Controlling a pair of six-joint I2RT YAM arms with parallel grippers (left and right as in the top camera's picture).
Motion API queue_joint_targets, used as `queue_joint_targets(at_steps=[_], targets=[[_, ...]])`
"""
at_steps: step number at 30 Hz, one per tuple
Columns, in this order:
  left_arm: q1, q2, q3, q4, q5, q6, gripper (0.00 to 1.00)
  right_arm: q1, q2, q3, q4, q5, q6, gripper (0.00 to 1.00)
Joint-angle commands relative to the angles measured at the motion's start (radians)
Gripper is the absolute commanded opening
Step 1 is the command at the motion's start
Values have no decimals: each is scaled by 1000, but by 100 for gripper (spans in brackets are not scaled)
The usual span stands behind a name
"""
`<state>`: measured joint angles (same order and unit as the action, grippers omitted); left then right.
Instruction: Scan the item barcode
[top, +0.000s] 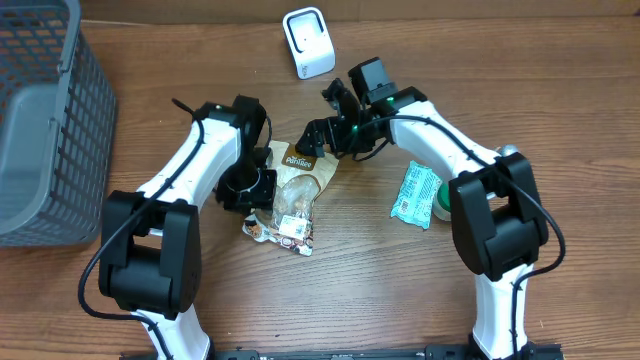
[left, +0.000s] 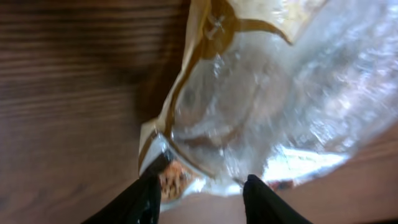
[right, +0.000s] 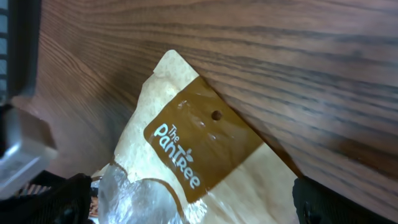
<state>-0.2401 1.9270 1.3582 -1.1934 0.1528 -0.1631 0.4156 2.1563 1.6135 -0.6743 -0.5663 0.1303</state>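
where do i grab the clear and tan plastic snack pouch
Probably the flat brown header strip of the clear and tan plastic snack pouch, from its far end: it is thin and seems raised off the wooden table, while the clear belly bulges.

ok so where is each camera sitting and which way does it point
overhead: fixed above the table, looking straight down; both arms, snack bag, basket, scanner show.
left wrist: on the left arm, facing down at the bag's clear end; two dark fingertips show.
right wrist: on the right arm, looking down at the bag's brown label; fingertips at both lower corners.
shared: all three see the snack bag.
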Motion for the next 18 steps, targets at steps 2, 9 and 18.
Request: queue_joint_targets(at_steps=[2, 9, 18], targets=[[5, -8, -63, 52, -49, -17, 45, 3, 14, -10, 7, 30, -9, 100], [5, -8, -87, 111, -120, -16, 44, 4, 14, -56, 56, 30, -8, 100], [6, -8, -87, 196, -153, -16, 46, 23, 15, -161, 101, -5, -1, 95]])
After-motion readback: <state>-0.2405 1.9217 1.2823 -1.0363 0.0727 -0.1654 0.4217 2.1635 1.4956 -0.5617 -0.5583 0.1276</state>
